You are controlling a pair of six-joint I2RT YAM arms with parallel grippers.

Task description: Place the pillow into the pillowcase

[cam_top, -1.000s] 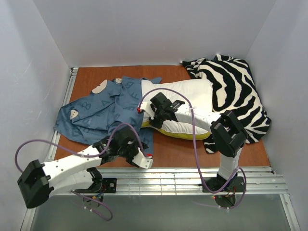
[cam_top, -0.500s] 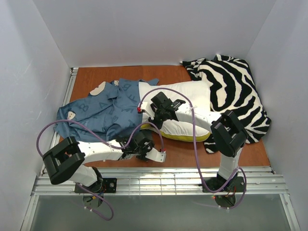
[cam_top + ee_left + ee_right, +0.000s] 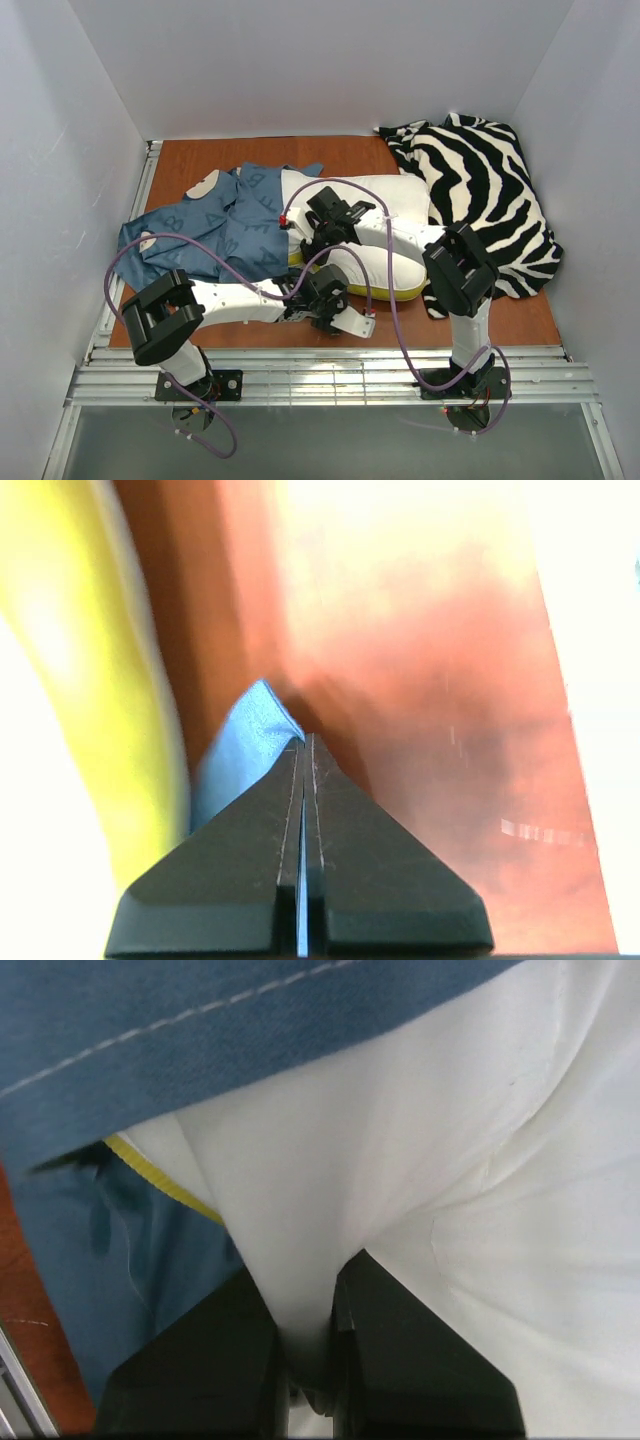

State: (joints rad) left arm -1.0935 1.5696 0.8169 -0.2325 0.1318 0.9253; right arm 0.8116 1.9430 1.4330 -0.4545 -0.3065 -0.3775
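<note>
Pillow (image 3: 450,1160) cloth is bunched up tight in the right gripper (image 3: 305,1360): both black fingers are squeezed onto a fold of the white cover, right next to the yellow piping. Just above that pinch, the stitched blue hem of the pillowcase (image 3: 215,225) lies across the pillow's end, and there's blue underneath it too, so the mouth looks to have swallowed that one end.

Now the left gripper (image 3: 305,780), low by the near edge of the table (image 3: 340,155). Its jaws are pressed flat together, with a sliver of blue showing in the seam and a peak of blue cloth at the tip. I'd call that a nip on the lower lip of the case, hard against the pillow's yellow side.

From above, the pillow lies across the middle, most of its length bare and white. Its far end touches the zebra cloth (image 3: 480,190), while the case sits crumpled to the left.

My read: early going. The opening is started and both grips are set, but nearly the whole pillow has yet to be drawn inside.
</note>
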